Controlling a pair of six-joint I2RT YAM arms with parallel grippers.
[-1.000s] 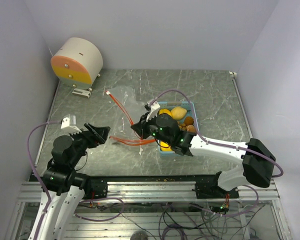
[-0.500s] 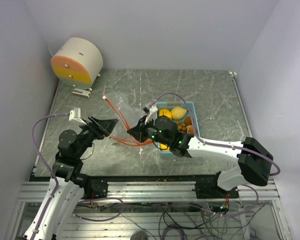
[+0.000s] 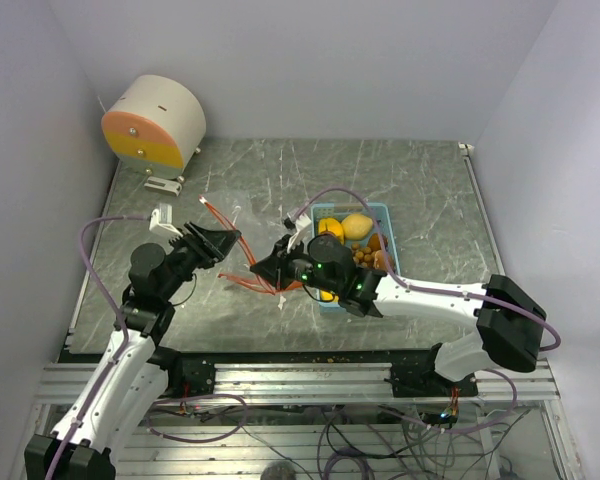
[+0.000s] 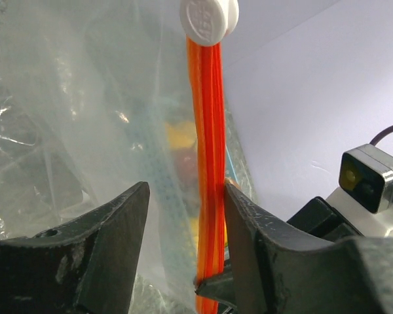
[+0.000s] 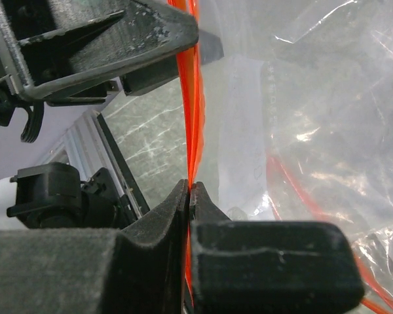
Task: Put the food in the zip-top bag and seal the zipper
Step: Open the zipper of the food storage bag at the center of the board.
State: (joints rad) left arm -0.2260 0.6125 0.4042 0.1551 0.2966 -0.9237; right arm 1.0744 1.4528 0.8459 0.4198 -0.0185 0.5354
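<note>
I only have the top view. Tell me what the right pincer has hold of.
Observer: Right wrist view shows the right pincer shut on the orange zipper of the bag.
Operator: Now report the left pincer.
Observer: The left pincer is open, jaws either side of that zipper; one finger touches it.
Operator: Find the slider.
Observer: The white slider sits on the zipper ahead of the left pincer.

Through the bag (image 4: 65,98), the food (image 4: 179,135) is only a blur
</note>
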